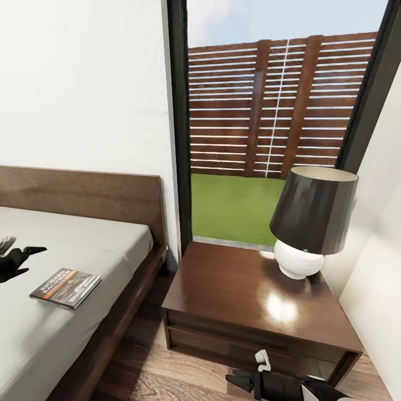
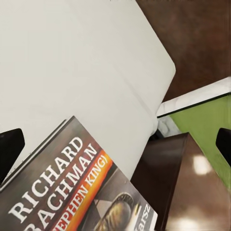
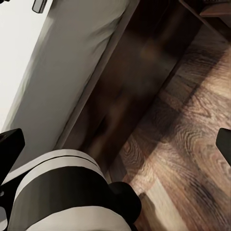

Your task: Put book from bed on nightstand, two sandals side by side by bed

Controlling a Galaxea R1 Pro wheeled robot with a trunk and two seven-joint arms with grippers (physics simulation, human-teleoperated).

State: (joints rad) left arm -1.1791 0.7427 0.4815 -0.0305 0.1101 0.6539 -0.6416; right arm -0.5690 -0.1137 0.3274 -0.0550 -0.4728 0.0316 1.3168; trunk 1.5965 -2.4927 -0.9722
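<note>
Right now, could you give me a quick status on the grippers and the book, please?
Left gripper open, short of the book. Book flat on the bed. Right gripper open, low over floor. Lamp occupies nightstand rear.

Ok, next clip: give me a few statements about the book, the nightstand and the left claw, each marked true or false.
1. The book lies flat on the bed's mattress. True.
2. The left claw is shut on the book. False: it is open and beside the book, not touching it.
3. A lamp with a dark shade stands on the nightstand. True.
4. The book is already on the nightstand. False: the nightstand top holds just the lamp; the book is on the bed.
5. The book's cover reads "Richard Bachman". True, legible in the left wrist view.
</note>
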